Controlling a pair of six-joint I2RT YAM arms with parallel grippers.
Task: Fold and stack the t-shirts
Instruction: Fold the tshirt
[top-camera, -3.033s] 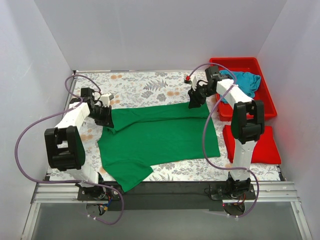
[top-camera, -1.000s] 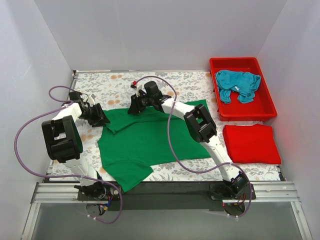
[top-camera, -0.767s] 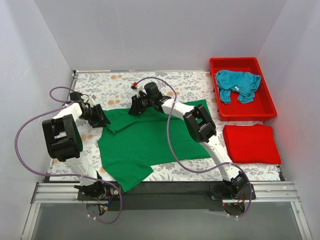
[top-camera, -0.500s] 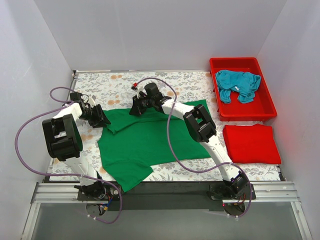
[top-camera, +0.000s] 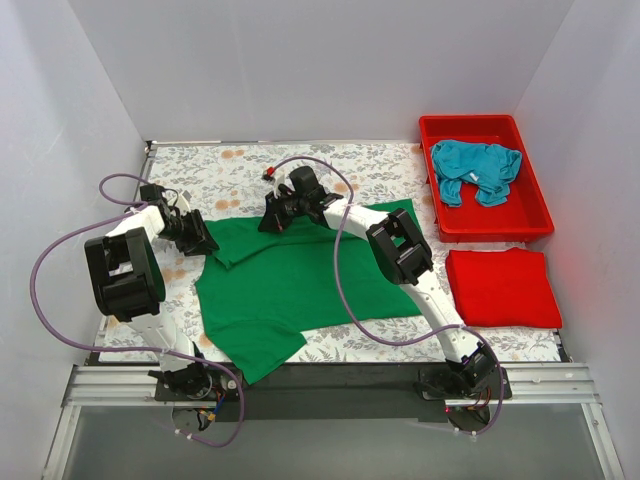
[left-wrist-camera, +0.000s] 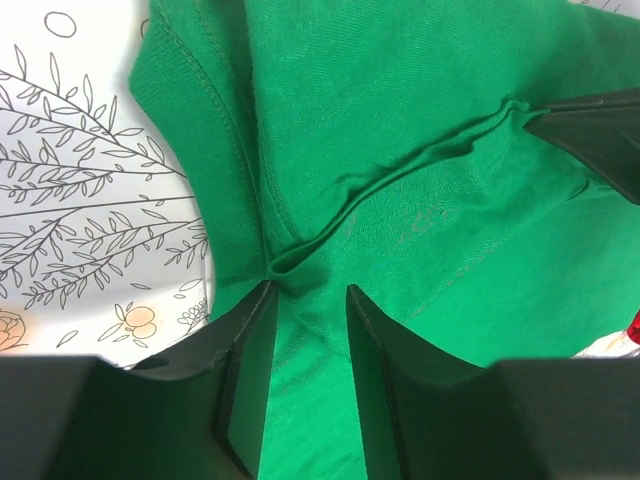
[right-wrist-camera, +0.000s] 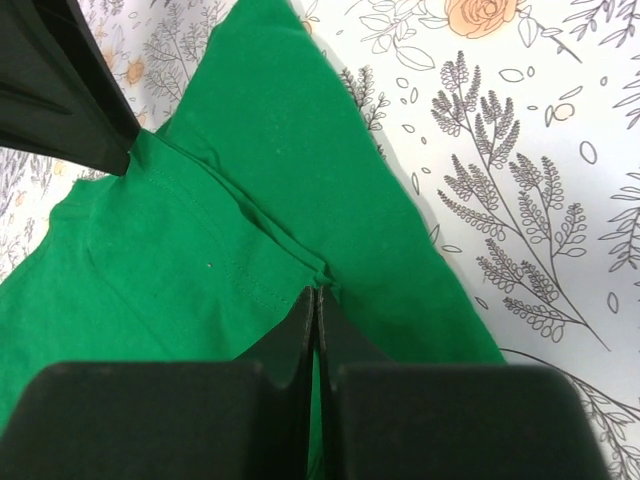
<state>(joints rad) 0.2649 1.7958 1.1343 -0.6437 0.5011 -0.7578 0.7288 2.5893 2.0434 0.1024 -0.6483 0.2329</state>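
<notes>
The green t-shirt (top-camera: 300, 280) lies spread on the floral table, with a fold near its left shoulder. My left gripper (top-camera: 203, 243) sits at its upper left edge. In the left wrist view, the left gripper (left-wrist-camera: 310, 290) is open, its fingers astride green fabric (left-wrist-camera: 400, 100) that puckers at the tips. My right gripper (top-camera: 270, 222) is at the shirt's far edge. The right wrist view shows the right gripper (right-wrist-camera: 318, 292) shut on a pinched ridge of the green t-shirt (right-wrist-camera: 170, 260). The teal t-shirt (top-camera: 475, 168) lies crumpled in the red tub.
The red tub (top-camera: 470, 122) stands at the back right. A folded red cloth (top-camera: 502, 288) lies in front of it. Floral tablecloth (top-camera: 300, 165) shows beyond the shirt. White walls close in the left, back and right sides.
The right gripper's jaws have closed onto the shirt's far edge. The left jaws have widened a little. Neither arm nor the shirt has shifted noticeably in the last second.
</notes>
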